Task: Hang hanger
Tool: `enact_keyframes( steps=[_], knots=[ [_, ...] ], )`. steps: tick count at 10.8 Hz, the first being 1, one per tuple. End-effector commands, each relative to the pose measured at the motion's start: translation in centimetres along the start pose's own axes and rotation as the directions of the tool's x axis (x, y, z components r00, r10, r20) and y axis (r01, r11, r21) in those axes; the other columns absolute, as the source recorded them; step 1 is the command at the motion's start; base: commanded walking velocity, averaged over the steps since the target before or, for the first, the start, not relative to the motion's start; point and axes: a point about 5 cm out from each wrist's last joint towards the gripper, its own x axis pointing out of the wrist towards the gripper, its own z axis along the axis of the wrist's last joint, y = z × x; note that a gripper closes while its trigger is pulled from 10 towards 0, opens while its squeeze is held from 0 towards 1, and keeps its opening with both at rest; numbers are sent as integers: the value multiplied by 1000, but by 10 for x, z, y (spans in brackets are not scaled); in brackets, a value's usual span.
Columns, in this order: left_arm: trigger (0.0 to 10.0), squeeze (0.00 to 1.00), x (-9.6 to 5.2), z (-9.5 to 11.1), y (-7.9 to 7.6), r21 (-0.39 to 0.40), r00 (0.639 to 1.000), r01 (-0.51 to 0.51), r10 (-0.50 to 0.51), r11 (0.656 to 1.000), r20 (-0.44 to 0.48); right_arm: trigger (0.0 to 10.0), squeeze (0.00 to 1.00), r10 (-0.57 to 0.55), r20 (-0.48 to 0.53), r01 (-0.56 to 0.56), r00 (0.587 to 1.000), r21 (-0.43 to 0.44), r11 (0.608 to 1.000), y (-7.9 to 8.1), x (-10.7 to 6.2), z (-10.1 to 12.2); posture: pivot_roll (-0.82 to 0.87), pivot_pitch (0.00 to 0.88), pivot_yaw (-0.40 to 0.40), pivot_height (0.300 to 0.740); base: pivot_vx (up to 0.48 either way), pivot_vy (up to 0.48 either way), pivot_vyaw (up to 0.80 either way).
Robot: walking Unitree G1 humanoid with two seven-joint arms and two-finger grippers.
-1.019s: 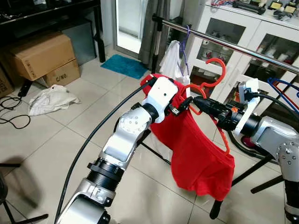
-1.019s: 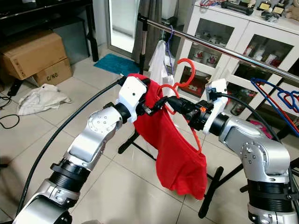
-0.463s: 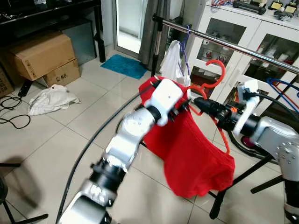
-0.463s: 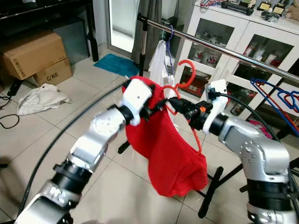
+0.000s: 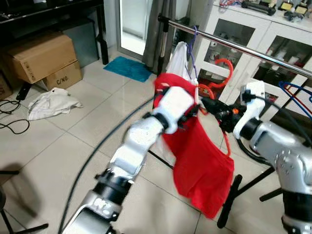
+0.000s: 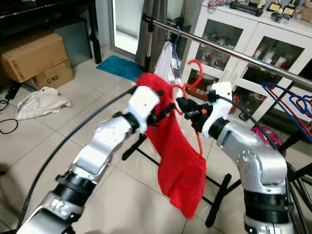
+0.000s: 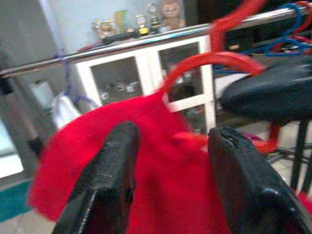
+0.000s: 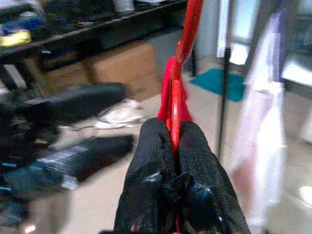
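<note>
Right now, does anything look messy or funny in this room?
Yes. A crumpled white cloth lies on the floor tiles near the cardboard boxes, and the red garment hangs lopsided from its red hanger.

I count one red plastic hanger [image 5: 220, 73] carrying one red cloth garment [image 5: 200, 156], before one long chrome clothes rail [image 5: 243, 47]. One white garment [image 5: 179, 59] hangs on that rail from one purple hanger [image 5: 194, 36]. Blue wire hangers [image 6: 287, 100] bunch at the rail's far end; their number I cannot make out. Two brown cardboard boxes [image 5: 41, 56] stand stacked, with one crumpled white cloth [image 5: 51, 103] and one teal floor mat [image 5: 129, 68] on the tiled floor [image 5: 73, 146].
</note>
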Motion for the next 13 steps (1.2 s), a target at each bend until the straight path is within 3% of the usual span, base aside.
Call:
enact_keyframes(
  steps=[1, 2, 3, 4, 6, 7, 9, 11, 12, 13],
  knots=[
    [10000, 1000, -2, 4, 1, -6, 1000, -15, 15, 1000, 25, 0, 0, -49, 46, 50, 998, -20, 999, -3, -5, 6, -37, 0, -110, 740, 0, 0, 0],
    [10000, 1000, -11, -1, 7, 6, 998, -68, 67, 998, 10, 0, 0, -125, 95, 123, 988, 18, 992, -5, -11, 4, -41, 0, -99, 740, 0, 0, 0],
    [10000, 1000, -13, -4, 11, 11, 996, -91, 91, 996, -3, 0, 0, -126, 102, 123, 987, 39, 992, -4, -13, 1, -41, 0, -96, 740, 0, 0, 0],
    [10000, 0, -8, -11, 19, 28, 990, -138, 139, 990, -32, 0, 0, -98, 104, 86, 990, 112, 990, 1, -14, -7, -41, 0, -90, 740, 0, 0, 0],
    [10000, 0, 5, -7, 16, 2, 993, -122, 122, 993, -8, 0, 0, 22, 138, -50, 990, 203, 978, 18, -13, -6, -45, 0, -98, 740, 0, 0, 0],
    [10000, 0, 10, -3, 13, -19, 996, -92, 93, 996, 14, 0, 0, 55, 130, -81, 990, 201, 976, 22, -13, -7, -48, 0, -101, 740, 0, 0, 0],
    [10000, 0, 15, 4, 7, 0, 998, -49, 49, 999, 44, 0, 0, 76, 124, -101, 989, 203, 974, 25, -13, -8, -53, 0, -100, 740, 0, 0, 0],
    [10000, 0, 18, -1, 10, 52, 995, -98, 97, 994, 20, 0, 0, 104, 135, -131, 985, 213, 968, 27, -14, -5, -59, 0, -103, 740, 0, 0, 0],
    [6000, 0, 19, 0, 10, 59, 994, -103, 101, 993, 30, 0, 0, 106, 137, -134, 985, 216, 967, 27, -14, -4, -58, 0, -106, 740, 0, 0, 0],
    [0, 0, 20, 2, 8, 58, 995, -96, 93, 994, 39, 0, 0, 108, 138, -136, 985, 216, 967, 26, -14, -3, -58, 0, -111, 740, 0, 0, 0]
  ],
)
